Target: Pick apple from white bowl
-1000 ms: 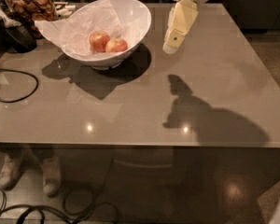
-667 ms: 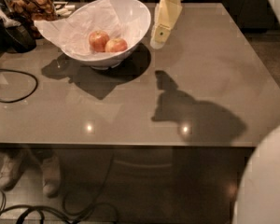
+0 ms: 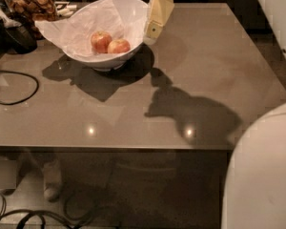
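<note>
Your claw (image 3: 151, 32) hangs just off the white bowl (image 3: 133, 27)'s right rim, tilted with its tip pointing down and toward the bowl. It is above the surface (image 3: 205, 70) rather than inside the bowl. You cannot tell from this view whether the claw is spread or pressed together, and nothing shows in its grip. Its shadow falls on the surface in front of and to the right of the bowl.

Inside the bowl you have a crinkled white paper liner (image 3: 71, 27), which spills out over the bowl's left rim. Two fruits lie on the paper near the bowl's middle, side by side and touching. The apple (image 3: 118, 46) is the one nearer the claw and looks orange-toned. The second apple (image 3: 100, 41) sits on its far side from the claw and looks a little redder. Their tones are close in this light, so treat that difference as slight.

Behind and to the left of the bowl stands a clear container (image 3: 35, 4) holding something brown and lumpy; what it is you cannot tell. A black cable (image 3: 19, 97) loops on the surface to the front left of the bowl. The robot's white body (image 3: 262, 175) fills the corner well to the front right of the bowl.
</note>
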Available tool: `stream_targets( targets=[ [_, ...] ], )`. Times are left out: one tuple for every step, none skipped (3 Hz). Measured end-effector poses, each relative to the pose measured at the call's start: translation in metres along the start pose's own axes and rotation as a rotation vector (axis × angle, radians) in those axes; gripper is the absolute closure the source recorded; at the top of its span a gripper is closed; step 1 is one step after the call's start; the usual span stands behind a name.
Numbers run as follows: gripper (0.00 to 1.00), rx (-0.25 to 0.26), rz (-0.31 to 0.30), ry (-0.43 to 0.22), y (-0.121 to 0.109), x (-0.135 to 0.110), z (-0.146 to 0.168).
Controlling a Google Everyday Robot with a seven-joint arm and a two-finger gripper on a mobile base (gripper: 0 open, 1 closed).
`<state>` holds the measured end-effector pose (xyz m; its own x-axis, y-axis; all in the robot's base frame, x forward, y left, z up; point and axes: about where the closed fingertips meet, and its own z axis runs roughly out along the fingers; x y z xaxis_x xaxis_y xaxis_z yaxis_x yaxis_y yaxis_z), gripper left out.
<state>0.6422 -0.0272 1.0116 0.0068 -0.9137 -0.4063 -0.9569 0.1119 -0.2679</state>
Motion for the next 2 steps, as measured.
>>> stream_targets(
  targets=[
    [0.00,-0.006,-0.017,-0.040,-0.013,-0.016,0.009],
    [0.00,-0.027,-0.007,-0.068,-0.026,-0.025,0.021]
  ],
)
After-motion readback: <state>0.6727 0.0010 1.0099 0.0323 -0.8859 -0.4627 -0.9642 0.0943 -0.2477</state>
